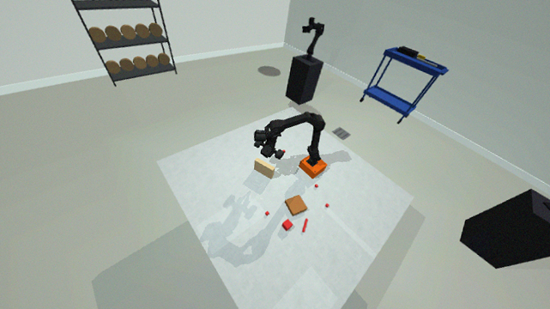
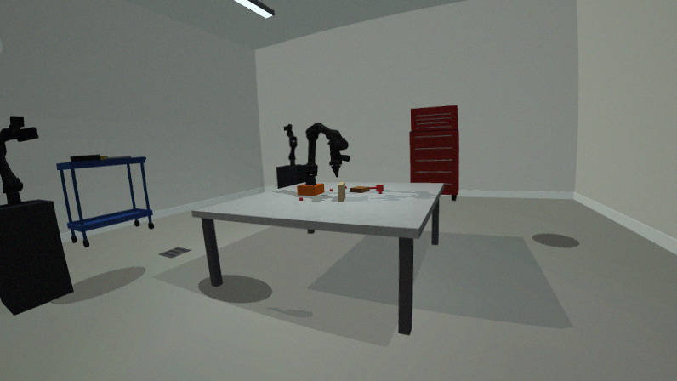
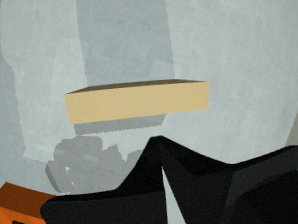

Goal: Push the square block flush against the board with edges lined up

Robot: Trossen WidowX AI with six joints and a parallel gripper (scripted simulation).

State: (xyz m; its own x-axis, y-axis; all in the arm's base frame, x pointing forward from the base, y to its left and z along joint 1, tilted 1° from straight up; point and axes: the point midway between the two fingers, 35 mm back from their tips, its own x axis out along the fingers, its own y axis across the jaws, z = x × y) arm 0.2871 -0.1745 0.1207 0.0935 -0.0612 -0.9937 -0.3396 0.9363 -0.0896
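A pale tan board (image 1: 264,167) (image 2: 341,191) (image 3: 136,102) stands on its long edge on the white table (image 1: 326,256) (image 2: 331,215). A flat brown square block (image 1: 296,204) (image 2: 359,189) lies apart from it, nearer the table's middle; it is out of the wrist view. My gripper (image 1: 266,153) (image 2: 337,173) (image 3: 156,141) is shut and empty. It points down and hangs a little above the board, on the side toward the arm's orange base (image 1: 312,166) (image 2: 310,189) (image 3: 20,208). It touches neither part.
Small red pieces lie around the block: a red cube (image 1: 287,224), a red stick (image 1: 304,224) and several tiny bits (image 1: 267,212) (image 1: 327,204). Off the table stand a blue cart (image 1: 403,81) (image 2: 101,194), a shelf rack (image 1: 125,36), a red tool chest (image 2: 434,146) and black pedestals with other arms.
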